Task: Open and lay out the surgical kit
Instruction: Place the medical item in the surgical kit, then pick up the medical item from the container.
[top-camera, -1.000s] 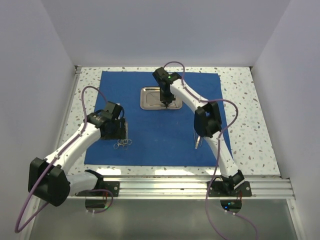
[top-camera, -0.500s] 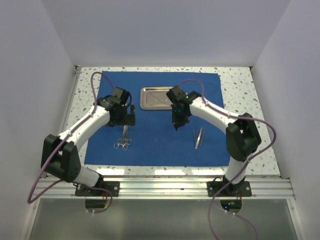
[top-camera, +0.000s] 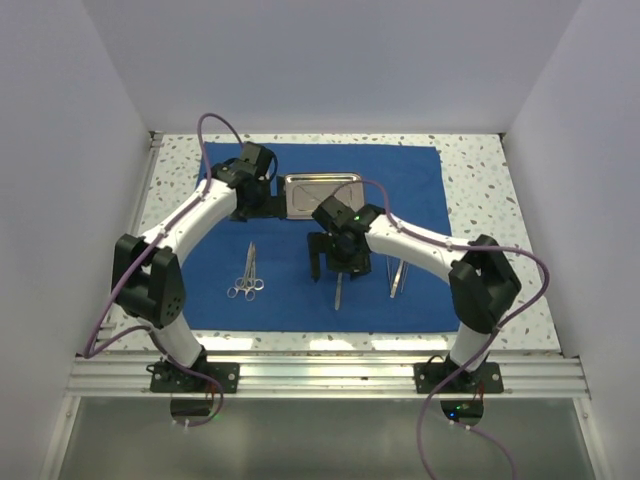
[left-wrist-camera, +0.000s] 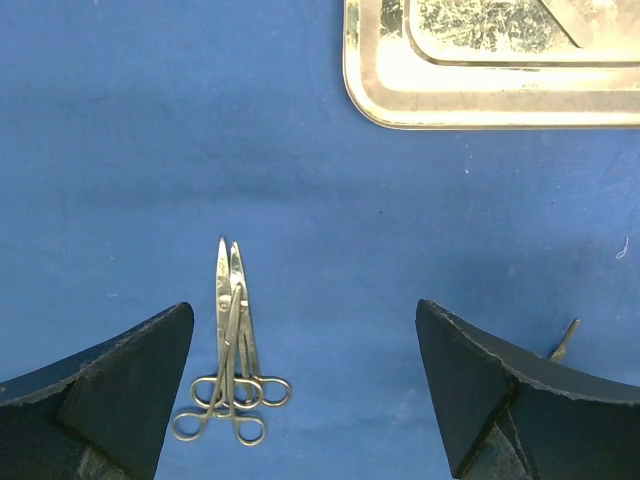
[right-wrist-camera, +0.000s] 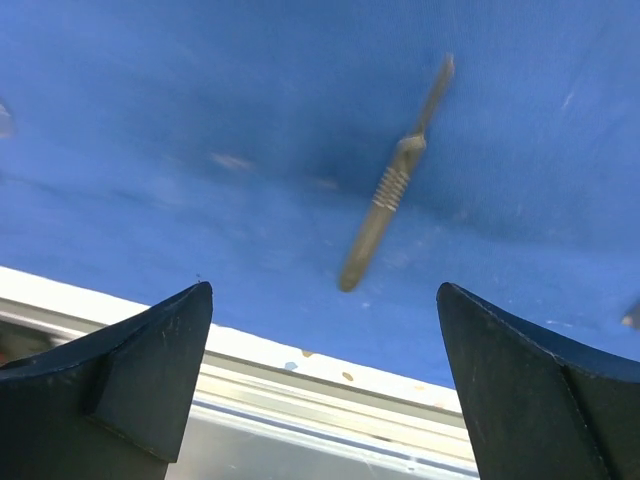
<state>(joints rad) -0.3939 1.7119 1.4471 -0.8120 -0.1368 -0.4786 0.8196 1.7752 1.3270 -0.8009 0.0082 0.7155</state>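
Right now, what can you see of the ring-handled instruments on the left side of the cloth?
The ring-handled instruments are three thin, shiny silver pieces, steel by the look of them. They lie flat on the blue cloth, overlapping one another. Their closed tips point away from the arms' bases, and their finger rings are nearest the bases. Only the cloth touches them. The open left gripper is clear of them.

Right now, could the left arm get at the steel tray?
Probably yes: the left gripper hangs open right beside the tray, with only bare blue cloth between them.
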